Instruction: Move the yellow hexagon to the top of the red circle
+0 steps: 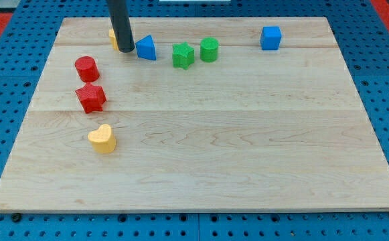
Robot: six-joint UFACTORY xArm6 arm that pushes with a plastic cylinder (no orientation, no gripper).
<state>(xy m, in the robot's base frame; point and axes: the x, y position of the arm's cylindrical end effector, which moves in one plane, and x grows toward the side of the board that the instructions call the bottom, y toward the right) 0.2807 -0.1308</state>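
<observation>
The yellow hexagon [113, 38] sits near the board's top left, mostly hidden behind my dark rod; only a yellow sliver shows at the rod's left. My tip [126, 49] rests on the board right against that block, on its right side. The red circle [86, 68] stands to the lower left of the tip, a short way from the hexagon.
A blue triangle block [146, 48] is just right of the tip. A green star [183, 55] and a green cylinder [209, 49] follow to the right. A blue cube [271, 37] is at the top right. A red star [91, 98] lies below the red circle, with a yellow heart [102, 138] further down.
</observation>
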